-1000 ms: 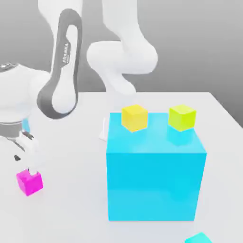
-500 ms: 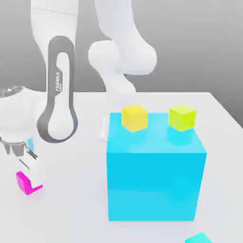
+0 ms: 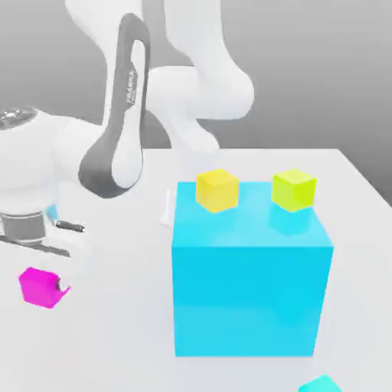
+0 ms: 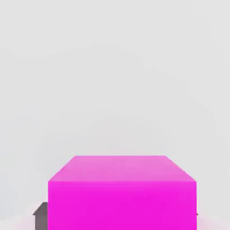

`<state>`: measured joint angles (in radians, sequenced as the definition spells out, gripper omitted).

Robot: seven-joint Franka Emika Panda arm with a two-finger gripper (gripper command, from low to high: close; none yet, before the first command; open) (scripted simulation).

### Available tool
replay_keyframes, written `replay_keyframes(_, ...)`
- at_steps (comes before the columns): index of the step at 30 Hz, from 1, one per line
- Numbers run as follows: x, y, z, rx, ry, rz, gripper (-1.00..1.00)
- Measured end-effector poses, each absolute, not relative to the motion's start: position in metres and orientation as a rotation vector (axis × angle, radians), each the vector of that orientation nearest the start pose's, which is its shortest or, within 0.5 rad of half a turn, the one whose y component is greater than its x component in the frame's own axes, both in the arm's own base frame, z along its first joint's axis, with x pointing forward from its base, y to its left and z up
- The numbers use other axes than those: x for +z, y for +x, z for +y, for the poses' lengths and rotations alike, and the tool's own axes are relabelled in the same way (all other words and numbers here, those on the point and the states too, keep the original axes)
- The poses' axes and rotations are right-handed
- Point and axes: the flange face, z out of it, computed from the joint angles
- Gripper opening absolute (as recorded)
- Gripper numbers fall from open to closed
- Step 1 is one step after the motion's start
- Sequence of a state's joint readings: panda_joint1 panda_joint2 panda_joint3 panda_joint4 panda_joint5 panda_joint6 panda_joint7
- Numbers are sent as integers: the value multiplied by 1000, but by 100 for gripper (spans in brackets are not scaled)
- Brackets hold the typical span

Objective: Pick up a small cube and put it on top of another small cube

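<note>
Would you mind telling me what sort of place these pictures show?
Probably a simulated tabletop for block stacking: a plain white table against a bare grey backdrop, flat-coloured blocks like the cyan block and magenta cube, and a white robot arm.

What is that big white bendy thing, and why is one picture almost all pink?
The white thing is a robot arm, drawn inside a computer game-like world. One picture is taken from a camera standing off to the side. The other comes from a tiny camera on the robot's hand, so it sees the pink cube very close up. The hand's gripper is shut on that pink cube, holding it. On the white table sits a big blue block. On top of that block rest a yellow cube and a lime-green cube, standing apart.
</note>
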<state>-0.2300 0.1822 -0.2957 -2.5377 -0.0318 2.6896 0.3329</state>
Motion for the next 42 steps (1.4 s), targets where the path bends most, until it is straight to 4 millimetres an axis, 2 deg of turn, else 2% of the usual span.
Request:
replay_keyframes(7,215,457,-178,99,-3247,349,-100)
replay_keyframes(13,229,506,-122,133,-3286,-520,-100)
replay_keyframes(15,245,522,-89,130,-3255,-817,-100)
replay_keyframes(17,271,534,-45,122,-3204,-1117,-100)
replay_keyframes(20,314,528,25,94,-3170,-1315,-100)
replay_keyframes(22,337,514,57,75,-3183,-1307,-100)
replay_keyframes(24,357,497,78,55,-3206,-1248,-100)
replay_keyframes(28,394,461,100,16,-3246,-1064,-100)
replay_keyframes(33,433,405,134,-30,-3228,-884,-100)
replay_keyframes(40,471,319,167,-26,-3113,-698,-100)
replay_keyframes(41,472,311,164,-11,-3098,-645,-100)
replay_keyframes(42,465,308,162,-4,-3089,-621,-100)
